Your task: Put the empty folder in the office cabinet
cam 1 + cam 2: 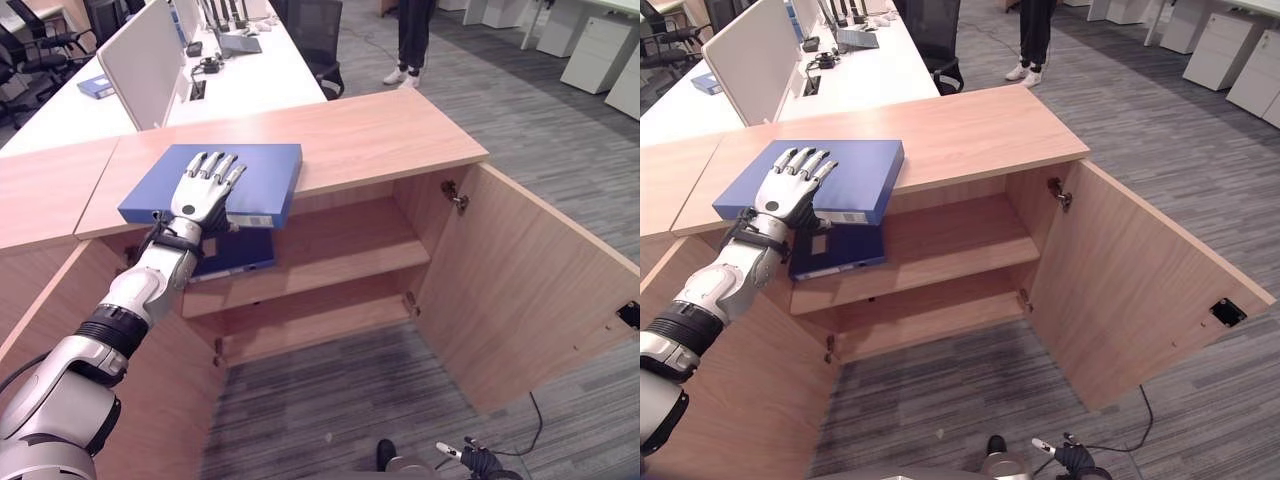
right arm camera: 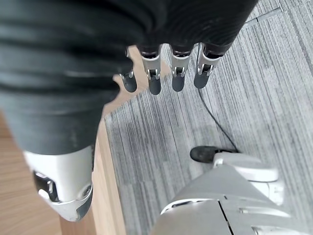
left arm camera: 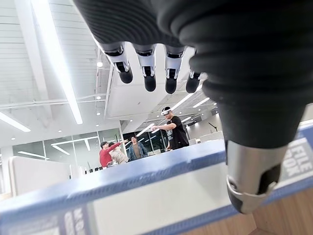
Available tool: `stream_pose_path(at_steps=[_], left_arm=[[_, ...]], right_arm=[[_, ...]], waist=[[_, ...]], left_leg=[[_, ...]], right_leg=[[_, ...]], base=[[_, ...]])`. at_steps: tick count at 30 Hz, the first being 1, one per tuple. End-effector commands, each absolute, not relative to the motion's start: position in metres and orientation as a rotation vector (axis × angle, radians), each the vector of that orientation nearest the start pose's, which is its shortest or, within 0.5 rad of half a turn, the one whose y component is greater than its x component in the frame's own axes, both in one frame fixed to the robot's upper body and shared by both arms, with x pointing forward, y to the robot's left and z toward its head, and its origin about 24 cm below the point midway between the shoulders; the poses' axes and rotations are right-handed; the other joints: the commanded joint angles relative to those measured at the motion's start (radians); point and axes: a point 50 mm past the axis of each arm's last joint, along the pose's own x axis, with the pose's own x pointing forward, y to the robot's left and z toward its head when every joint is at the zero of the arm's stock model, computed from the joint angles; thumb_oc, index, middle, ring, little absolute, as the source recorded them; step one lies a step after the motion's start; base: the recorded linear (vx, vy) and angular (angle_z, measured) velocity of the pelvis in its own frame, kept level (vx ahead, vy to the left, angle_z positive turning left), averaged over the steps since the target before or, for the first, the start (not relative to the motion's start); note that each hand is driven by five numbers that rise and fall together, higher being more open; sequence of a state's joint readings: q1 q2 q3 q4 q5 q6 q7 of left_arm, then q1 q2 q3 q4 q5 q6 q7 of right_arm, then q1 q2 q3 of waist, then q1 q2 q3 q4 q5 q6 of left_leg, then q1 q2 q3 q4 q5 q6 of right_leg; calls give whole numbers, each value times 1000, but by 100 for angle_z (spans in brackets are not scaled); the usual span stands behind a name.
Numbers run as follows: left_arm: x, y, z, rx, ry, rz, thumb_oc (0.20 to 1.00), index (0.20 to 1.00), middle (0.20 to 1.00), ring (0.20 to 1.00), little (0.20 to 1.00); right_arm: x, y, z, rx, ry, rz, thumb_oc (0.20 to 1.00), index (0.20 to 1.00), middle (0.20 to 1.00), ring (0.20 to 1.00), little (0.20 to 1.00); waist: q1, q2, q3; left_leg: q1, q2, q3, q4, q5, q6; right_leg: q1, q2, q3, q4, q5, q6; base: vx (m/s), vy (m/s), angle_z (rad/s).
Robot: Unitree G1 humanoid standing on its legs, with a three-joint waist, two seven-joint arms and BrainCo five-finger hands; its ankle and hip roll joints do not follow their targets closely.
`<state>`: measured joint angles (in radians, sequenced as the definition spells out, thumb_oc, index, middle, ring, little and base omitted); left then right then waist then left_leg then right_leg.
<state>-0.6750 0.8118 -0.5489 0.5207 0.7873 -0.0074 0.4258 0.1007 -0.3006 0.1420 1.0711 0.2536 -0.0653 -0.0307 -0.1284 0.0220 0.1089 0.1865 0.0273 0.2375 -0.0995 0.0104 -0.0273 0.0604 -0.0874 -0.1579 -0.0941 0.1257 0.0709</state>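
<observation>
Left hand (image 1: 205, 190) hovers just above the blue folder (image 1: 262, 170) with its fingers (image 1: 222, 166) straight and flat, while its thumb (image 3: 252, 176) hangs down in front of the folder's edge. It looks like it is only hovering there and has no real grip yet. The folder sits on the wooden top (image 1: 400, 130) of the cabinet (image 1: 320, 270), and its near edge sticks out a little over the front. Right hand (image 2: 161, 73) hangs low by the floor with loose, straight fingers and holds nothing.

The step looks like getting hold of the folder. Next, the hand probably needs to slide it off the top, take it between fingers and thumb, and bring it down to a shelf.

Both cabinet doors are open, so the way in is free. The right door (image 1: 530, 290) swings far out. A second blue folder (image 1: 235, 252) already lies on the upper shelf (image 1: 340, 250), right under the hand, so the space beside it or the lower shelf (image 1: 320, 315) looks easier. A person (image 1: 412, 40) stands well behind the cabinet, next to a long white desk (image 1: 260, 80) and a dark chair (image 1: 315, 35).
</observation>
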Motion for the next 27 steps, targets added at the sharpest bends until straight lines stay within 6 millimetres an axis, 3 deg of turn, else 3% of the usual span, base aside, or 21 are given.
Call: stream_pose_path(at_steps=[1,8,27], left_arm=[[367,246,199,1660,-486,353,1000,1000,1000,1000,1000],[369,254,182,1679,-400,339,1000,1000,1000,1000,1000],[373,271,177,1730,-300,347,1000,1000,1000,1000,1000]], right_arm=[[103,-265,-143,-166,1040,-242,1000,1000,1000,1000,1000],[107,-263,-142,-176,1026,-228,1000,1000,1000,1000,1000],[104,-268,-141,-229,1022,-203,1000,1000,1000,1000,1000]], waist=[[-4,-1,11],[-8,-8,13],[-24,-15,9]], left_leg=[[26,68,-24,12,-73,-98],[33,70,-21,12,-76,-98],[55,69,-6,12,-84,-96]], right_leg=[[81,-74,-10,16,-125,146],[85,-72,-7,18,-126,146],[93,-68,7,19,-131,146]], base=[[0,0,0],[0,0,0],[0,0,0]])
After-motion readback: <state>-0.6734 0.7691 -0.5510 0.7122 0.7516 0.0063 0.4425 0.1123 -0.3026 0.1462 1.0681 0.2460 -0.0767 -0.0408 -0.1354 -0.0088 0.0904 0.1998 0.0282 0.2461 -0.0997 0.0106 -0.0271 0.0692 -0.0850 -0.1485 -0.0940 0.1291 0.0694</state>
